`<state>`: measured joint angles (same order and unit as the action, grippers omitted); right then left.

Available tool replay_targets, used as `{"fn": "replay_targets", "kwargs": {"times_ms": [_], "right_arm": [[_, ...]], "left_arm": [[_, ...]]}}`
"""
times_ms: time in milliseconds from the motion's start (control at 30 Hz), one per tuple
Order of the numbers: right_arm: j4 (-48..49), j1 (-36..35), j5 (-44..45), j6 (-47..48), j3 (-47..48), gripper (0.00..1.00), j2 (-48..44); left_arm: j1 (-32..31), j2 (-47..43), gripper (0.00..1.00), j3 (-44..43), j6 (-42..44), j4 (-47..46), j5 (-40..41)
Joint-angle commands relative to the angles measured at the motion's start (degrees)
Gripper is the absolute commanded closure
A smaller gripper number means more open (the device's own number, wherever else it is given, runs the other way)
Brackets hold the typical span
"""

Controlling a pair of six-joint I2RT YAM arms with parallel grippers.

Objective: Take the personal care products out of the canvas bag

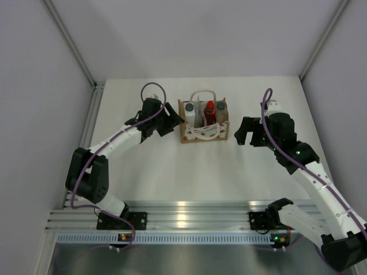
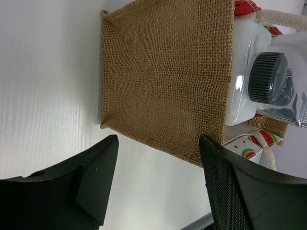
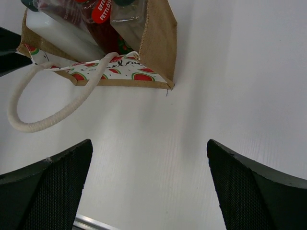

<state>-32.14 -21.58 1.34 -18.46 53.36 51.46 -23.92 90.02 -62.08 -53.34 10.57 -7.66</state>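
A white table (image 1: 172,172) is seen, on which the canvas bag (image 1: 205,136) is stood upright toward the far middle. One white rope handle (image 3: 29,125) appears to be draped onto the surface beside it. An aluminium rail (image 1: 189,220) is fixed along the near edge.

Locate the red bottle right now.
Top view: the red bottle stands upright inside the canvas bag, near the centre of the frame, with the grey-capped bottle just right of it and the white bottle further left.
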Motion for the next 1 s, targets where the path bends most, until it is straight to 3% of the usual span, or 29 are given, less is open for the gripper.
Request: {"fn": "replay_targets", "kwargs": {"times_ms": [0,200,500,600,667,833,900,967], "right_arm": [[4.89,0.75,-2.49,1.14,2.62,0.01,0.92],[6.21,0.67,-4.85,0.88,3.59,0.00,2.50],[7.97,-1.88,-6.97,0.88,8.33,0.01,7.33],[8.15,-3.11,-6.88,0.97,10.00,0.01,9.09],[8.58,-3.90,-7.23,0.97,10.79,0.01,10.58],[8.32,-9.43,-4.78,1.94,17.29,0.03,17.33],[7.71,-11.80,-1.70,1.58,20.97,0.04,20.16],[7.10,-13.48,2.06,0.53,23.62,0.08,25.07]], "left_arm": [[-1.30,-1.85,0.27,-2.34,1.57,-6.35,-0.52],[-2.00,-5.73,0.28,-2.08,3.59,-6.26,2.82],[-3.94,-2.92,0.35,-2.95,4.65,-6.26,1.87],[-4.82,-0.55,0.44,-3.83,5.52,-6.09,1.94],[-4.99,-0.11,0.59,-2.96,5.53,-5.91,3.00],[-5.08,-0.72,0.79,0.03,5.62,-5.73,5.11],[-5.08,-0.02,0.99,0.38,5.44,-5.82,4.85],[-4.99,0.16,1.00,0.56,5.01,-5.73,4.58]]}}
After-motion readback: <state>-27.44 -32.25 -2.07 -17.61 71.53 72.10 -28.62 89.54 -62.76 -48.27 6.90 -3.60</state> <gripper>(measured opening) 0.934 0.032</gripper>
